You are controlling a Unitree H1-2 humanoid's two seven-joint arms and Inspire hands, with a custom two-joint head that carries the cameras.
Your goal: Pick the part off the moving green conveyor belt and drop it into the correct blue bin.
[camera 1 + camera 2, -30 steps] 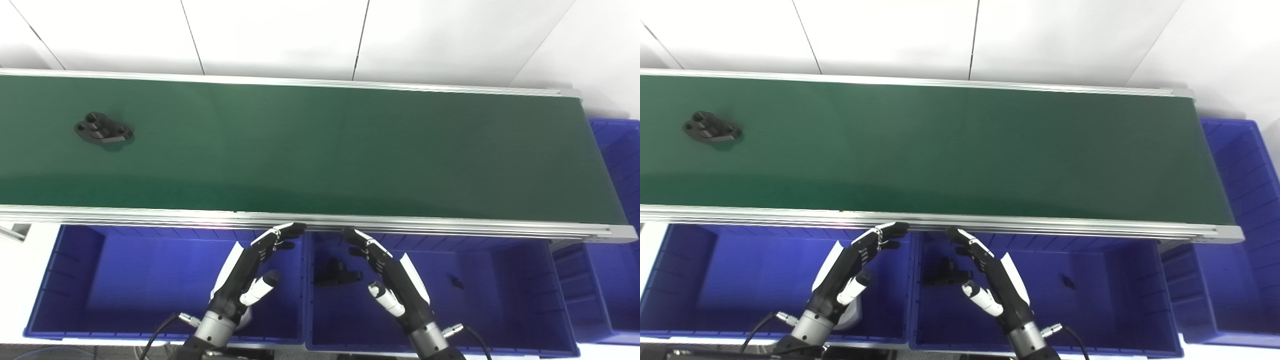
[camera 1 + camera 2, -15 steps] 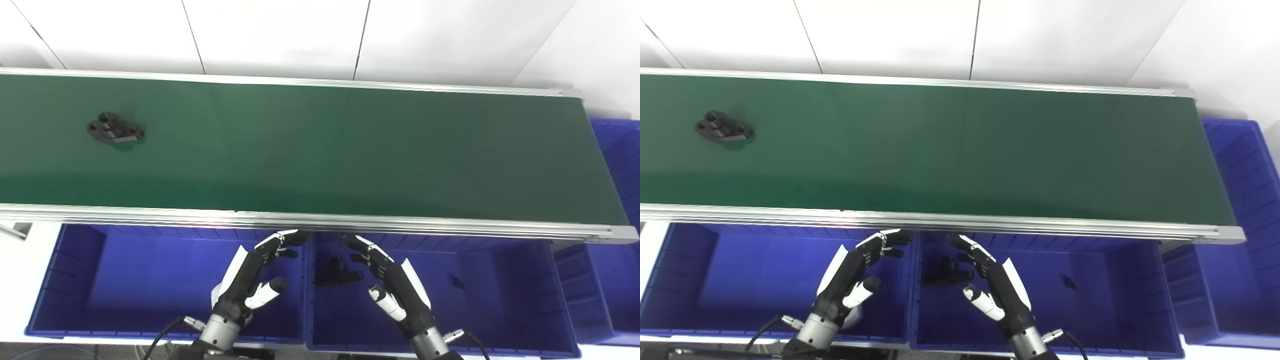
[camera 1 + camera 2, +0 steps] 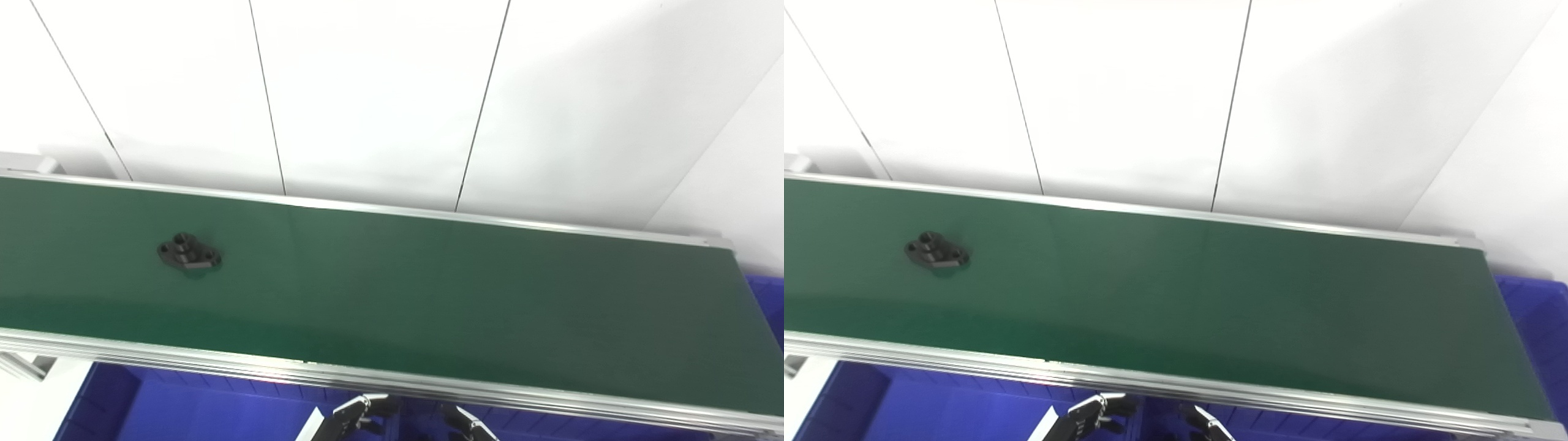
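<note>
A black flanged part with holes lies flat on the green conveyor belt, at its left side; it also shows in the right eye view. Only the fingertips of my left hand and my right hand show at the bottom edge, below the belt's near rail and over the blue bins. The fingers are stretched out and apart, with nothing in them. Both hands are far from the part, low and to its right.
The belt's near aluminium rail runs between the hands and the belt. Another blue bin stands past the belt's right end. A white panelled wall rises behind the belt.
The camera has tilted up, so the whole picture has shifted down and the hands and bins are mostly out of view. The part has ridden a little to the right on the belt.
</note>
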